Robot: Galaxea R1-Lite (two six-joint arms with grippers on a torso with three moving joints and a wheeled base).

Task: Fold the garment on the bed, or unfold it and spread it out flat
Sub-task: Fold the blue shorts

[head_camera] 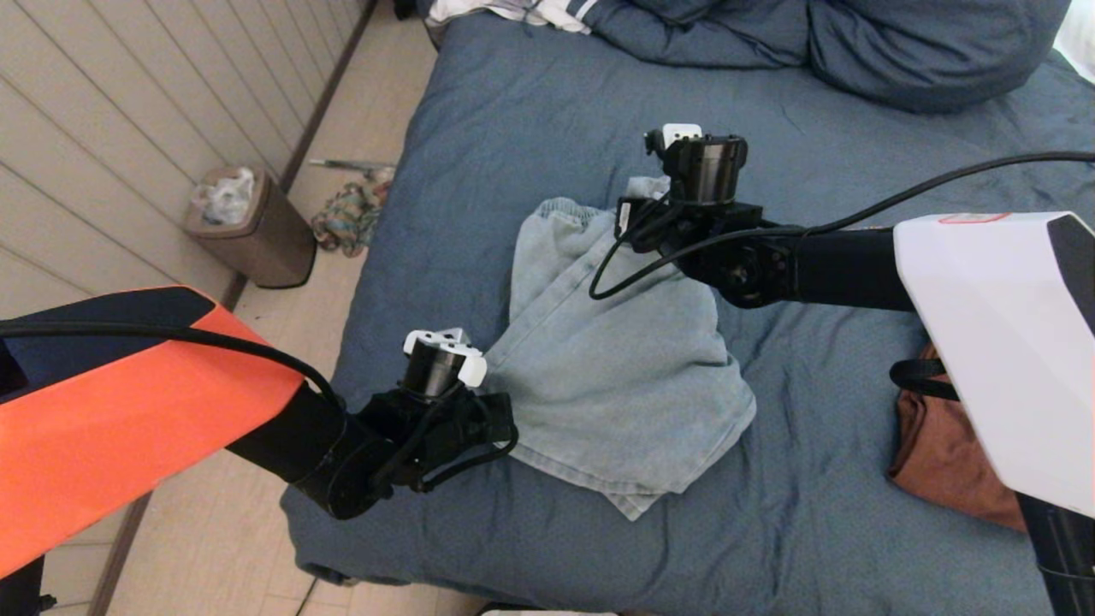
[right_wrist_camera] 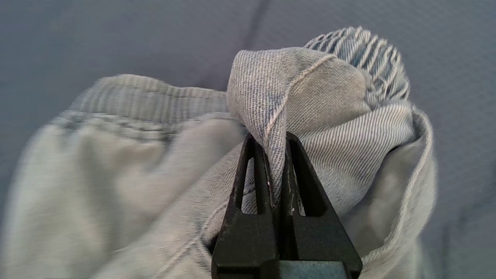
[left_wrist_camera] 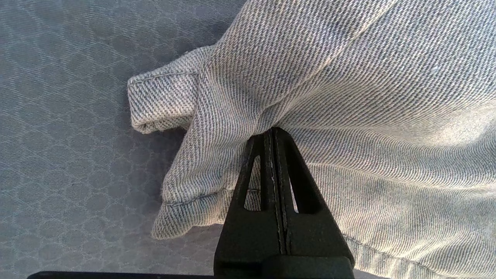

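- Holding the garment (head_camera: 616, 368) at two points: the left tool (left_wrist_camera: 273, 133) is pinched fully shut on a fold of denim near the hem at the near-left corner, and the right tool (right_wrist_camera: 276, 141) is clamped on a bunched fold beside the elastic waistband at the far end.
- Risk one: the right tool grips a thick, doubled ridge of cloth, with only a narrow strip between its fingers. In my judgement a sharp pull could let that ridge slide out, dropping the waistband end.
- Risk two: each tool may have caught more than one layer. If so, lifting or drawing apart would carry the fold along instead of opening it, leaving the piece still doubled.
- Risk three: uneven travel of the two arms would likely twist the cloth or drag it across the cover, rucking the bed (head_camera: 855, 530).
- Garment condition: pale, washed-out blue denim with visible twill weave, stitched hems and a gathered waistband; it appears to be shorts or trousers, folded over on itself and creased.
- Location: it lies on the slate-blue bed cover, toward the bed's left side, between the two arms.
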